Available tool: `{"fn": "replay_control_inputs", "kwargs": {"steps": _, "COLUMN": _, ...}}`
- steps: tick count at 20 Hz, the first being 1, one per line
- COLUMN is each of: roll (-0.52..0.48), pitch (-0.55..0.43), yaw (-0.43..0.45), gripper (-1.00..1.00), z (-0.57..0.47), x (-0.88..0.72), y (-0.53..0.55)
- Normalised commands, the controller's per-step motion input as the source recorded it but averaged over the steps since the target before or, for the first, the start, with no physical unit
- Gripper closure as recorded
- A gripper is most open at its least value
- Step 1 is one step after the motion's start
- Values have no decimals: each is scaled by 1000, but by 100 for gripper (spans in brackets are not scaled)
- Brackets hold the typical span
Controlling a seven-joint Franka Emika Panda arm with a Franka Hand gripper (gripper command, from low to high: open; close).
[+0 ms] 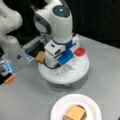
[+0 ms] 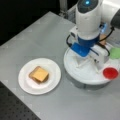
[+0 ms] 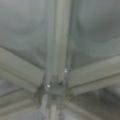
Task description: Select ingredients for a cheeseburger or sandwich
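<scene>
Plate [image 2: 26, 85] near the table's front edge already carries the sandwich [image 2: 39, 74]: cheese square on top, patty and bread under it.
Going left to right in a front view, the gripper [image 2: 87, 63] hangs low over the divided tray [image 2: 75, 71], fingers apart and empty; the red disc [image 2: 110, 73] and green square [image 2: 115, 53] remain unpicked. Another front view alone shows bread [image 1: 40, 56] at the tray's far-left edge; the wrist view shows only the dividers [image 3: 56, 82].

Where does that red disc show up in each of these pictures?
Front view: the red disc sits on the white divided tray's rim, toward a front view's right, beside the arm's blue part.
Front view: the red disc lies at the tray's right edge, below a green piece.
Wrist view: not in it; only tray dividers show.
Shared landmark: the white paper plate holding the stack.
</scene>
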Motion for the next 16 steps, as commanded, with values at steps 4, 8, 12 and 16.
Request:
{"fn": "replay_control_inputs", "kwargs": {"steps": 4, "roll": -62, "pitch": -221, "yaw": -42, "gripper": -100, "z": -133, "x": -257, "y": 159}}
{"fn": "replay_control_inputs", "kwargs": {"steps": 8, "roll": -60, "pitch": -219, "yaw": -78, "gripper": -100, "z": -140, "x": -241, "y": 219}}
{"fn": "replay_control_inputs", "kwargs": {"steps": 12, "roll": -54, "pitch": -221, "yaw": -96, "gripper": -100, "z": -166, "x": -213, "y": 178}}
{"fn": "replay_control_inputs", "kwargs": {"steps": 16, "roll": -36, "pitch": -217, "yaw": -60, "gripper": -100, "z": -207, "x": -186, "y": 67}}
